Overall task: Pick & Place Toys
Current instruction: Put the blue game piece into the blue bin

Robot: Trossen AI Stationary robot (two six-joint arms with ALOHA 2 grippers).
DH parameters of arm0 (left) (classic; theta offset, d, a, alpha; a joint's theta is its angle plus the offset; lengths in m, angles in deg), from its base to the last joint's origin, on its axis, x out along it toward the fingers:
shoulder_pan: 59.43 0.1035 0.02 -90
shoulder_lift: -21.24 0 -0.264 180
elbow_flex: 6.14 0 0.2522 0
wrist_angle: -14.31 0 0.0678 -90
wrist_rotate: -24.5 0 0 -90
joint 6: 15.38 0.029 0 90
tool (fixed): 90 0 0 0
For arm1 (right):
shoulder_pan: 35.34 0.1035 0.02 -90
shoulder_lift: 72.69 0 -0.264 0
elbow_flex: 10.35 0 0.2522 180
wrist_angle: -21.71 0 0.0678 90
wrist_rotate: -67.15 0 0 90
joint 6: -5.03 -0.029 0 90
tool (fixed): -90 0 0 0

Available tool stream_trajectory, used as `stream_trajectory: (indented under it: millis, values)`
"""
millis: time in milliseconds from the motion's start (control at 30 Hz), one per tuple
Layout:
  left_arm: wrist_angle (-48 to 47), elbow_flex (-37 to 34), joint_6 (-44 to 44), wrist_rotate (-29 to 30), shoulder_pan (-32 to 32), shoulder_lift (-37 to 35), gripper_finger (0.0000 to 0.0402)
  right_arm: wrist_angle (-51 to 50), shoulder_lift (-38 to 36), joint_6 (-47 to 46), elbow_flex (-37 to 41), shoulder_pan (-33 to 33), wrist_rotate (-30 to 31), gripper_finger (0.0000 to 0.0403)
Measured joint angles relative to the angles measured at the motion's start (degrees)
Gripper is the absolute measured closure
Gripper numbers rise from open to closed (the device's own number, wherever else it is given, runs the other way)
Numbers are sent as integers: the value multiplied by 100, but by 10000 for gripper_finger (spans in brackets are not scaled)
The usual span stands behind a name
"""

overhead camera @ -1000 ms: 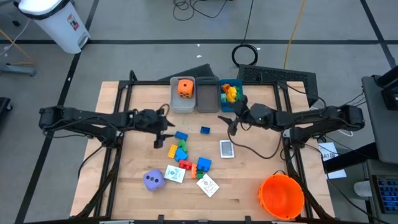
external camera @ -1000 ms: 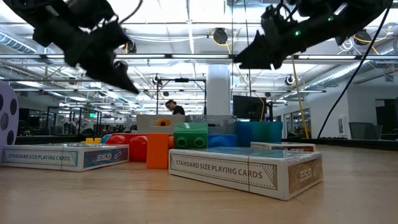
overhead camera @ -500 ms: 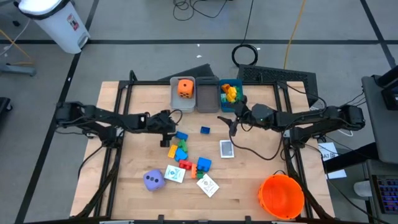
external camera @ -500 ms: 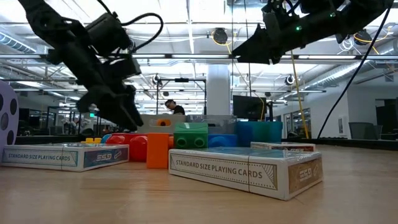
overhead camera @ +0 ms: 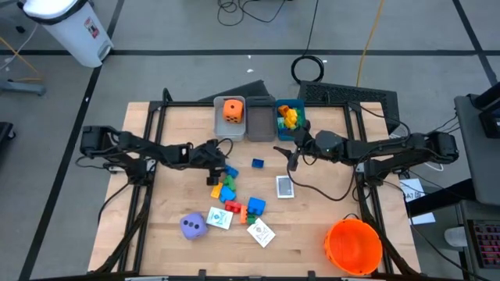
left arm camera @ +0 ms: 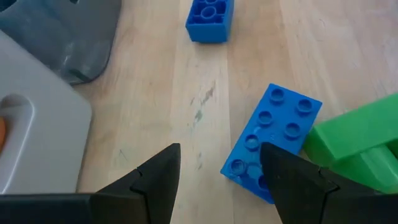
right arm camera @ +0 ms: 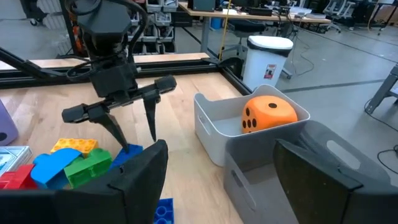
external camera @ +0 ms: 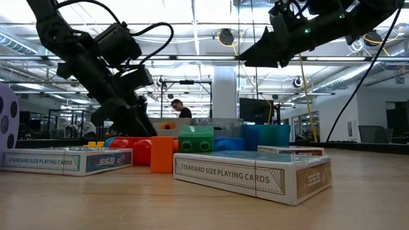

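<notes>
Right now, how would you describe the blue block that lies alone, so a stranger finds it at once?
Start from the row of bins at the table's far edge. Just in front of the middle bin, on bare wood, lies a small blue block. Unlike the other blocks, heaped in the pile, it touches nothing.

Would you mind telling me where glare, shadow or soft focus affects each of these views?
Low view: bright ceiling lights behind leave both arms as dark silhouettes; the near card box is slightly soft. Left wrist view: even light, the blue block sharp, the fingers sharp too. High view: even, only faint shadows. Right wrist view: orange die clear.
</notes>
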State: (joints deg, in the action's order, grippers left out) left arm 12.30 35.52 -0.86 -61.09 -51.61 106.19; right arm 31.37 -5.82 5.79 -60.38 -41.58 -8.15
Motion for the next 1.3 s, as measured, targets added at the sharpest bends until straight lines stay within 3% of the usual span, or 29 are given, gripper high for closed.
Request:
stream_trajectory:
  millis: [433,633,933,1300]
  values:
    - [297,-18,-772,895,4,-605,172,-11,0,4,0,-2,-2,124]
    - [3,-14,-659,-329,-7,-735,172,-14,0,0,0,-2,-4,124]
    - [-334,-16,96,-276,6,-234,172,-14,0,-4,0,-2,-4,124]
    - [487,-16,523,-98,309,412,172,-12,0,-4,0,-2,-7,124]
